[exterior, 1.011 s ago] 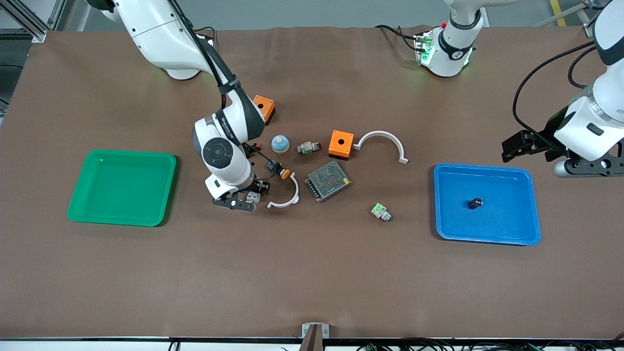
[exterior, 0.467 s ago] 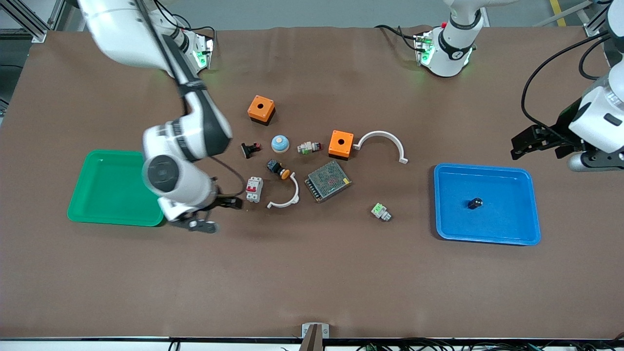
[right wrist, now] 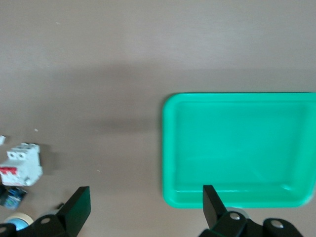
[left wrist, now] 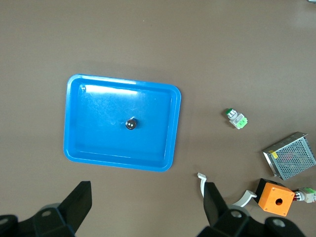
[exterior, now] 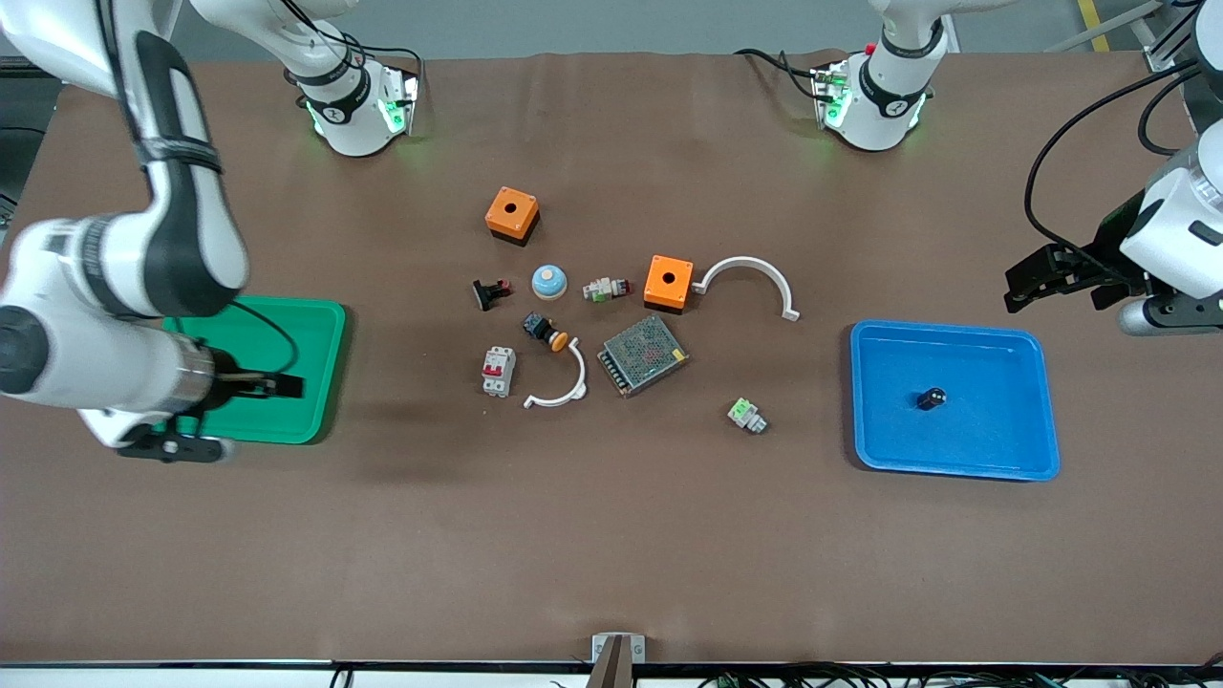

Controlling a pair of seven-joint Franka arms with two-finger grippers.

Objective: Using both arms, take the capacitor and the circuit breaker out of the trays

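Note:
The breaker point(exterior: 498, 371), a pale block with red levers, lies on the table among the loose parts, and also shows in the right wrist view point(right wrist: 20, 164). My right gripper point(exterior: 229, 416) is open and empty over the corner of the green tray point(exterior: 330, 320) nearest the front camera, on the parts' side; in its own view point(right wrist: 146, 202) the tray's rim point(right wrist: 170, 148) lies between the fingers. The capacitor point(exterior: 932, 397), a black stub, lies in the blue tray point(exterior: 860, 401) and shows in the left wrist view point(left wrist: 131, 124). My left gripper point(exterior: 1061, 290) is open and empty above the table beside the blue tray point(left wrist: 71, 123), as its own view point(left wrist: 147, 202) shows.
Loose parts lie mid-table: two orange boxes point(exterior: 511, 214) point(exterior: 668, 281), two white arcs point(exterior: 750, 280) point(exterior: 561, 380), a metal mesh box point(exterior: 643, 354), a blue dome point(exterior: 548, 280), a black push-button with orange cap point(exterior: 545, 332), two green-faced blocks point(exterior: 746, 415) point(exterior: 605, 288) and a black part with a red tip point(exterior: 490, 292).
My right gripper has left the breaker on the table and swung away to the green tray's edge. My left gripper has drifted slightly away from the blue tray.

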